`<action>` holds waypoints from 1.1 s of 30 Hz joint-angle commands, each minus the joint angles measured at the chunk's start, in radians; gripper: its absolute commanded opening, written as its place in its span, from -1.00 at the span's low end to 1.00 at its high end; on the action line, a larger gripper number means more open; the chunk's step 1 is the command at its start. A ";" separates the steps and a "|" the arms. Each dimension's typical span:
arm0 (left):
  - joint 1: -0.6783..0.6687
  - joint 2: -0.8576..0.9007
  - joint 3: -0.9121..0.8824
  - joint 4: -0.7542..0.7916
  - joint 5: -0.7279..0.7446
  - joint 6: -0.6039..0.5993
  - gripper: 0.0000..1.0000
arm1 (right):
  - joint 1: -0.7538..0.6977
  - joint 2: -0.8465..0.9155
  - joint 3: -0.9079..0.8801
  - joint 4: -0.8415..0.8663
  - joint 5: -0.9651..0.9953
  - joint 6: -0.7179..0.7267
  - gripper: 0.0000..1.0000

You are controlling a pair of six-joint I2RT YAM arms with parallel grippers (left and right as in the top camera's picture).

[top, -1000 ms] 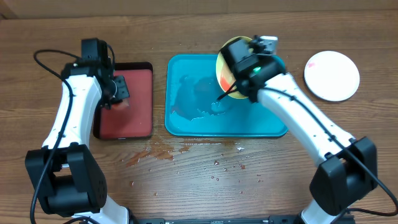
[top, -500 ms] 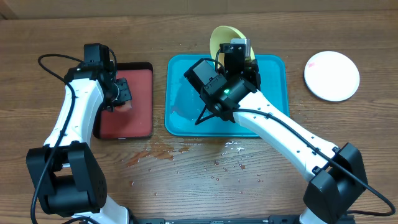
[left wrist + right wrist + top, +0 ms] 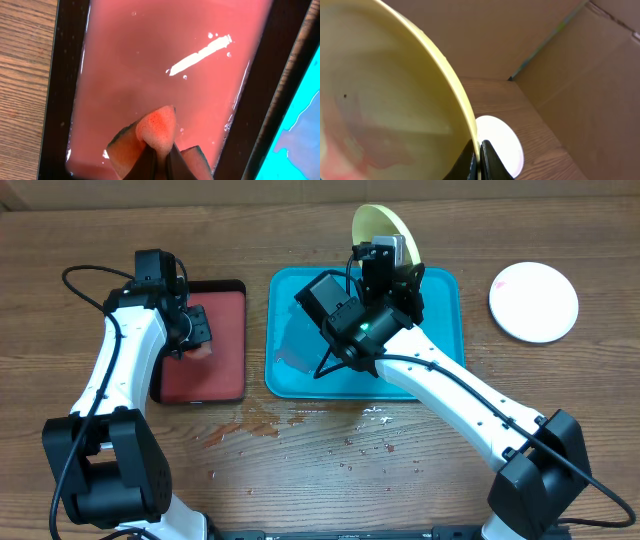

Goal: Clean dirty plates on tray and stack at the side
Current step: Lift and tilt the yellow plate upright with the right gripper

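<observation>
My right gripper (image 3: 392,255) is shut on the rim of the yellow-green plate (image 3: 378,228) and holds it on edge above the far side of the teal tray (image 3: 440,375). In the right wrist view the plate (image 3: 385,100) fills the left, with faint red smears, and the fingertips (image 3: 480,160) pinch its rim. The white plate (image 3: 534,301) lies on the table at the right and also shows in the right wrist view (image 3: 500,142). My left gripper (image 3: 192,330) is shut on an orange sponge (image 3: 157,127) over the small red tray (image 3: 150,60). The light blue plate is not in view.
The teal tray is wet, with water pooled in it. The black-rimmed red tray (image 3: 232,290) holds pinkish water. Red sauce splatter and droplets (image 3: 260,425) lie on the wooden table in front of the trays. A cardboard wall (image 3: 570,60) stands behind the table.
My right arm lifted the yellow-green plate up and toward the far edge, tilting it more on edge. The left arm barely moved.
</observation>
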 commanded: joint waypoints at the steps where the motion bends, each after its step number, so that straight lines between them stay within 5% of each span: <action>1: 0.000 0.003 0.000 0.008 0.012 0.023 -0.91 | 0.021 -0.017 0.014 0.007 -0.053 -0.103 -0.92; 6: 0.000 0.003 0.000 0.009 0.012 0.023 -0.92 | 0.012 -0.014 0.007 0.060 0.069 -0.122 -0.92; 11: 0.000 0.003 -0.001 0.017 0.005 0.053 -0.92 | 0.003 -0.014 0.007 0.055 -0.094 -0.154 -0.92; 22: 0.000 0.005 -0.054 0.106 -0.082 0.291 -0.92 | 0.012 -0.014 0.007 0.045 -0.101 -0.152 -0.92; 24: 0.000 0.005 -0.069 0.119 -0.082 0.292 -0.53 | 0.012 -0.014 0.007 0.045 -0.101 -0.152 -0.92; 26: 0.000 0.005 -0.071 0.119 -0.082 0.291 0.28 | 0.012 -0.014 0.007 0.046 -0.101 -0.151 -0.92; 27: 0.000 0.005 -0.071 0.119 -0.082 0.291 0.94 | 0.012 -0.014 0.007 0.046 -0.101 -0.151 -0.92; 33: 0.000 -0.012 -0.040 0.058 -0.075 0.243 1.00 | 0.002 -0.014 0.007 0.029 -0.151 -0.142 -0.92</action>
